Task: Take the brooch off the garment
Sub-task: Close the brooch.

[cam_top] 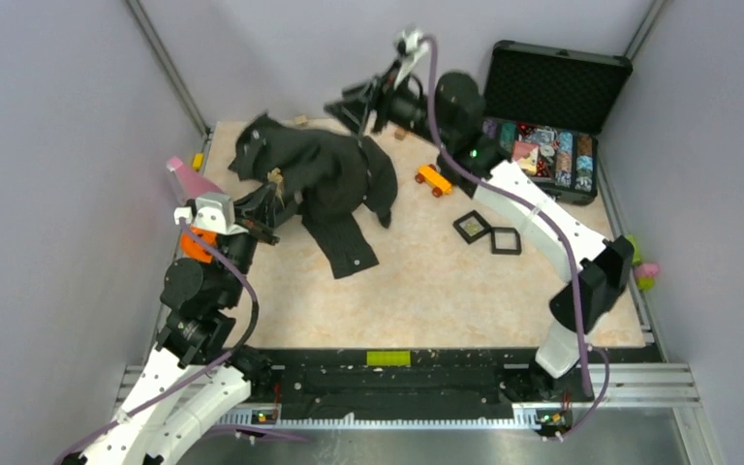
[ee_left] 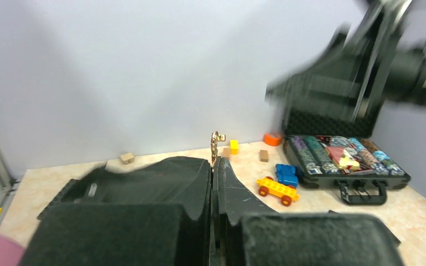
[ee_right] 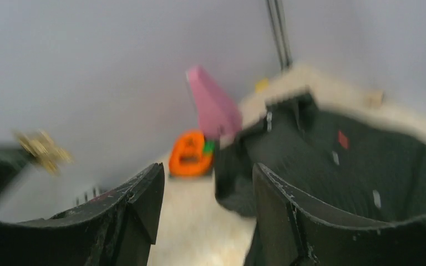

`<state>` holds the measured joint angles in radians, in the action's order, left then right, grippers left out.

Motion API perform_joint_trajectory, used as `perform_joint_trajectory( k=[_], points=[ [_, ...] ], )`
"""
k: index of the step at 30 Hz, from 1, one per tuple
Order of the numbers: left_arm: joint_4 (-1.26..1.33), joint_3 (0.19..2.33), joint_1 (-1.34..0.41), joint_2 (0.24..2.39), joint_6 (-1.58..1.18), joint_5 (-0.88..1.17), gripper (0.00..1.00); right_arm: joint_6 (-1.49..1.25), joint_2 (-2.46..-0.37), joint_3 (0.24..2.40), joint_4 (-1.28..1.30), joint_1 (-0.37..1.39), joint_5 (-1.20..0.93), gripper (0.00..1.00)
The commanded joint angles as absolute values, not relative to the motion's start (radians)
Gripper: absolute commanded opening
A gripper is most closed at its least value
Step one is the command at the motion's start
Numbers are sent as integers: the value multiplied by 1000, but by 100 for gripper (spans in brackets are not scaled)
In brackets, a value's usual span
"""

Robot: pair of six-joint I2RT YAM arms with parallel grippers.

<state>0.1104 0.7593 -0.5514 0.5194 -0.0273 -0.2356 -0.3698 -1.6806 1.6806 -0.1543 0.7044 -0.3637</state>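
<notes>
Pinching the brooch [ee_left: 217,145] at its very tips, the left gripper [ee_left: 213,166] is closed tight on it. Only the upper part of the gold piece stands clear of the pads, upright. The left wrist view shows bare wall behind it and no cloth around it. Overhead, the pinch sits over the left part of the garment [cam_top: 334,174], which lies crumpled on the far-left part of the worktop [cam_top: 426,291]. Whether the pin end touches the fabric there, cannot tell. The right gripper [ee_right: 208,183] hangs above the far side of the garment, jaws apart, nothing between them. Handling, as judged: the brooch is light, rigid, smooth metal, probably with a sharp pin. It is likely to twist or slip in a tip pinch, so hold the flat body, not the pin. The garment is soft and limp and would drag along with any pull; best pinned down at a fold close to the brooch. Further out: orange toy car [cam_top: 433,179], two black square boxes [cam_top: 489,232], open case [cam_top: 552,116].
</notes>
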Motion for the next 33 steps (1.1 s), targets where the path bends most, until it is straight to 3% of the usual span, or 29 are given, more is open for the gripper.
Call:
perform_joint_trajectory(
  k=[1, 6, 13, 21, 33],
  points=[
    [144, 767, -554, 545, -86, -148, 0, -371, -1454, 1302, -342, 698, -398, 61],
    [142, 784, -552, 585, -212, 79, 0, -368, -1283, 942, -548, 699, -497, 59],
    [395, 740, -554, 646, -549, 376, 0, -358, -1186, 744, -748, 714, -573, 59],
    [644, 692, -554, 698, -783, 455, 0, -330, -1164, 735, -858, 770, -551, 59],
    [673, 674, -554, 695, -814, 445, 0, -328, -1247, 849, -925, 867, -508, 56]
  ],
)
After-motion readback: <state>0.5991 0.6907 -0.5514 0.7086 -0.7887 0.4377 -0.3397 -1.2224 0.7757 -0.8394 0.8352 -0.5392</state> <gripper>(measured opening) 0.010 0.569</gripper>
